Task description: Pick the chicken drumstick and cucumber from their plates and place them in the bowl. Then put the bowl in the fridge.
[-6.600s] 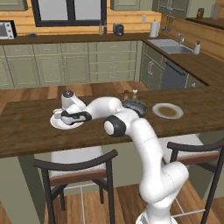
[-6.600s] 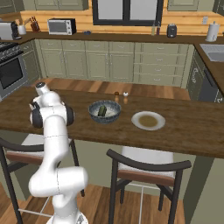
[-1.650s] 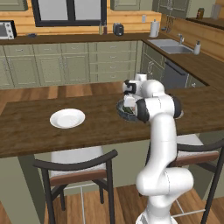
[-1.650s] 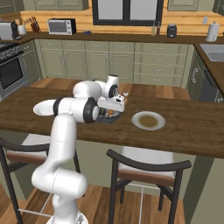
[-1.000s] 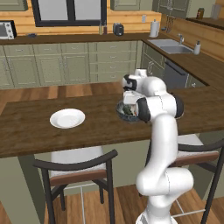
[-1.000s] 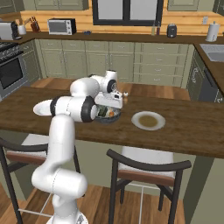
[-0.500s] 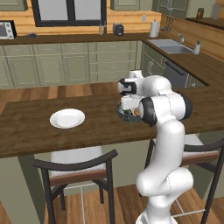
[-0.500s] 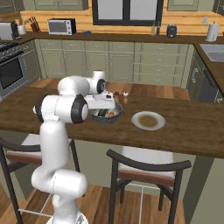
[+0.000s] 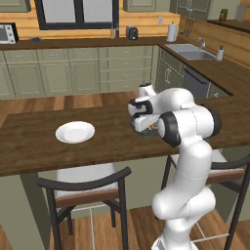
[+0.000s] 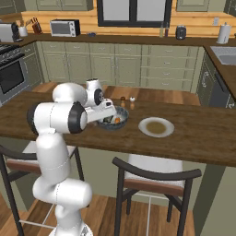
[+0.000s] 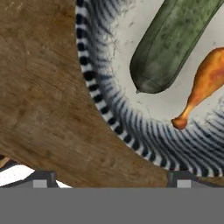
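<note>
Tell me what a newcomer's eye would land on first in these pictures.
The big white arm bent over the wooden counter, its open claw low at the rim of the ribbed bowl. In that bowl lie the dark green cucumber and the orange chicken drumstick. Two white plates flank it, one bare.

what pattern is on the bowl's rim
Dark and pale radial stripes on the bowl, clearest in the hand view.

The cucumber and chicken drumstick lie side by side in the bowl on the counter.
</note>
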